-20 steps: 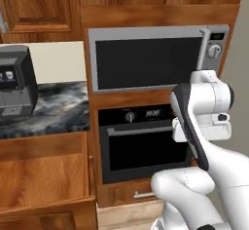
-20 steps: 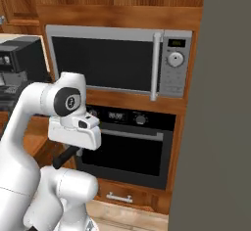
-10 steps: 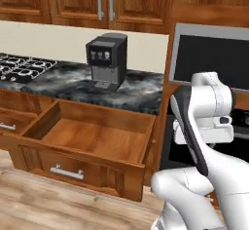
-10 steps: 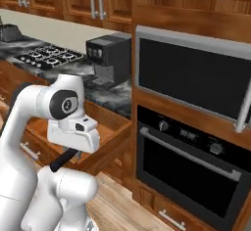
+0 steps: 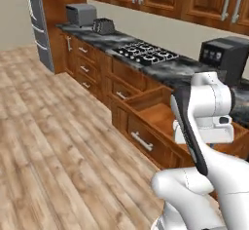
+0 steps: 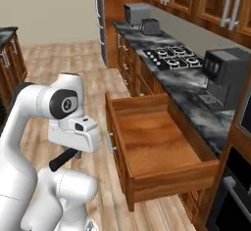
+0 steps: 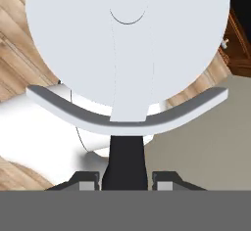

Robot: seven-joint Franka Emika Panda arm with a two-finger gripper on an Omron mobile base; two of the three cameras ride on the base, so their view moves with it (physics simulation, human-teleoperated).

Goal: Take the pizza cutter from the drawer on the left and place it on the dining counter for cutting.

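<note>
In the hand view my gripper (image 7: 125, 181) is shut on the dark handle of the pizza cutter (image 7: 127, 78). Its grey guard and large pale wheel stand close in front of the camera. From the right base view the hand is tucked against the arm and the gripper (image 6: 68, 151) points down, with the cutter's dark handle (image 6: 62, 160) sticking out below it. The drawer (image 6: 152, 142) is pulled open to the right of the arm and its wooden bottom is bare; it also shows as the drawer (image 5: 155, 112). A corner of the dark dining counter (image 6: 6, 33) shows at the far left.
A marbled counter run holds a coffee machine (image 6: 225, 73), a stove top (image 6: 174, 56) and a toaster (image 6: 149, 26). A tall fridge (image 5: 36, 19) ends the run. Wooden floor (image 5: 58, 141) stretches wide on the left. A dark oven front (image 6: 238, 191) sits at the lower right.
The whole picture has swung from the microwave and oven to the stove run and floor, so the base has turned. The arm keeps its tucked pose and its grip on the cutter.
</note>
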